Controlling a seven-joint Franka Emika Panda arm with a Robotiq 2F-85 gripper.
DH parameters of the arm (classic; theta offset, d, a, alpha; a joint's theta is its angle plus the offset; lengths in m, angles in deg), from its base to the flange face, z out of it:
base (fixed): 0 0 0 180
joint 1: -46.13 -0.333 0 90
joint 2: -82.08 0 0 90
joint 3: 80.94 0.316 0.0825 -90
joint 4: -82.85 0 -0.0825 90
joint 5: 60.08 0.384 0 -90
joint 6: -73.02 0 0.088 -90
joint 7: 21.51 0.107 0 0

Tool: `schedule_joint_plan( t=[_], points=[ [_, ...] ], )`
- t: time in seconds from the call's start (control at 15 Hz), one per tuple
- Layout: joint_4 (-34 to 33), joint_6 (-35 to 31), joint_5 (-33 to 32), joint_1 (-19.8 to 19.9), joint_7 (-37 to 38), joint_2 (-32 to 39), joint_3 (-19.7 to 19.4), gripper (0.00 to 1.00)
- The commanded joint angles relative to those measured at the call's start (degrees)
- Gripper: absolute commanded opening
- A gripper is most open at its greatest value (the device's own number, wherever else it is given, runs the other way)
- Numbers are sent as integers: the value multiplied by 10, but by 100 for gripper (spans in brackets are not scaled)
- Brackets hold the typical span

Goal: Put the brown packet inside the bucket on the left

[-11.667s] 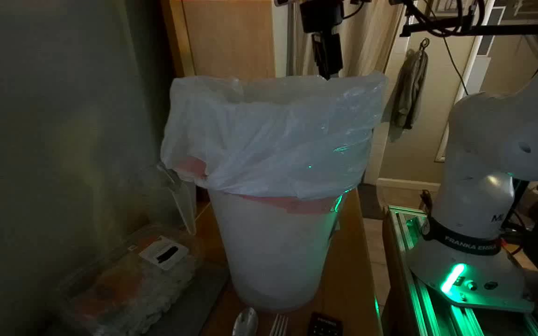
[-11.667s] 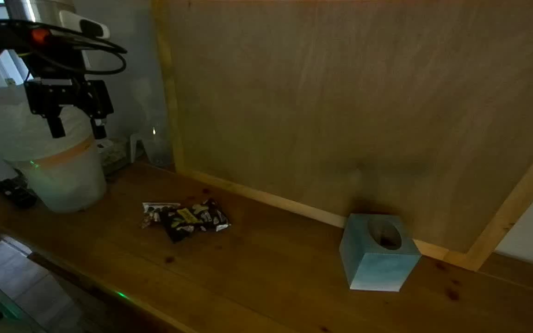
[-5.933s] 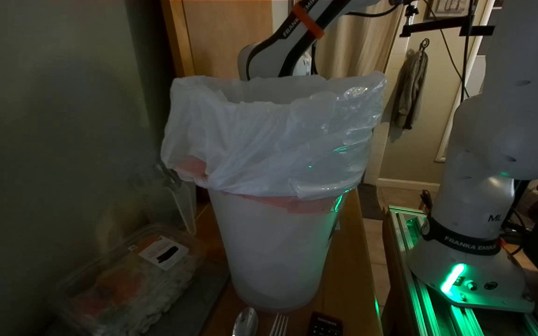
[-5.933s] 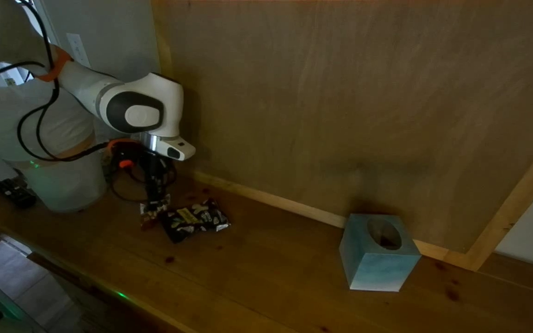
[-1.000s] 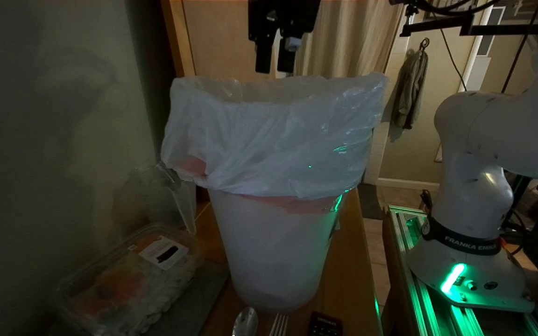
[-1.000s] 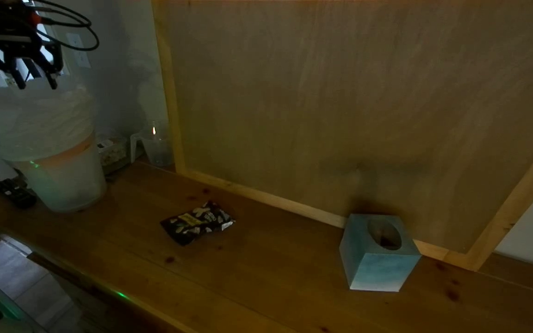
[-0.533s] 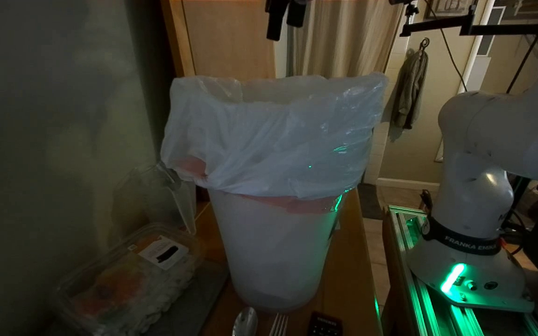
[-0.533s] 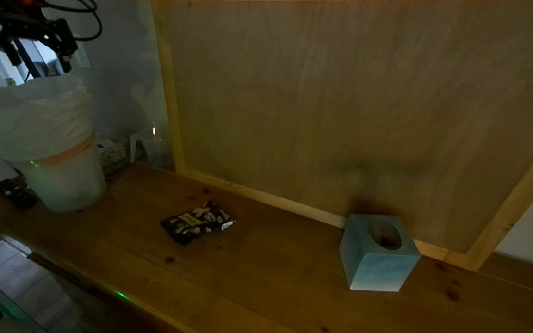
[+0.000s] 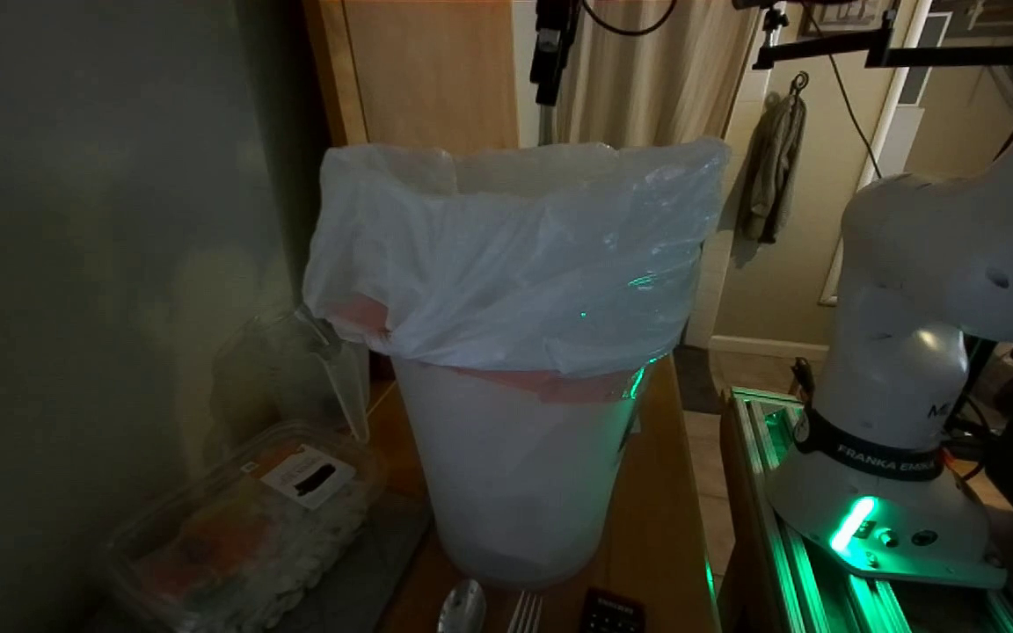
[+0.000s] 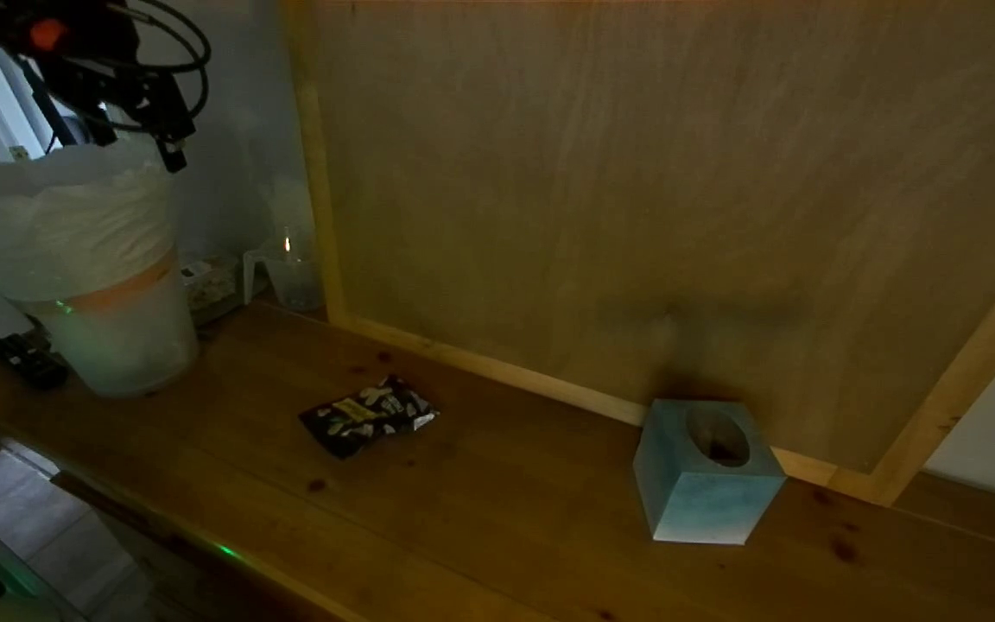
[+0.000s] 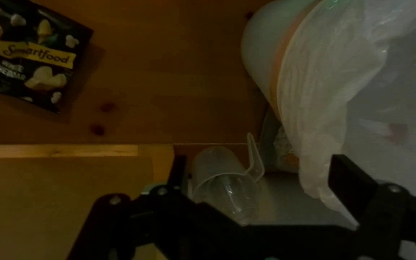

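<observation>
Bucket (image 9: 515, 466): in an exterior view, tall, white and upright on the table (image 9: 669, 501); its contents are hidden by the translucent liner (image 9: 506, 272) folded over its rim, so completion cannot be confirmed.
Gripper (image 9: 549, 98): shown edge-on there, higher than the rim; its spread cannot be read.
Smartfood bag (image 10: 368, 417): in an exterior view, this black printed bag is shown lying on the table, well apart from the bucket; it is judged not to be the target.
Jaws: in the wrist view, set wide apart, with nothing held between them.
Liner interior: a blurred reddish patch (image 11: 397, 133) is visible; whether the packet is shown there cannot be told.
Brown packet: identified with certainty in no view; judged to lie inside the bucket, with placement done and at most a retreat left; its look cannot be described.
</observation>
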Motion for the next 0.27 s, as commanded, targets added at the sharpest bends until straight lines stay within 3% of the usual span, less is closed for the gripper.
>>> schedule_joint_plan(
  t=[0.0, 0.2],
  points=[
    [12, -10, -3, 12, 14, 1, 2, 100],
    [39, -33, -7, 25, 32, 0, 5, 100]
  ],
)
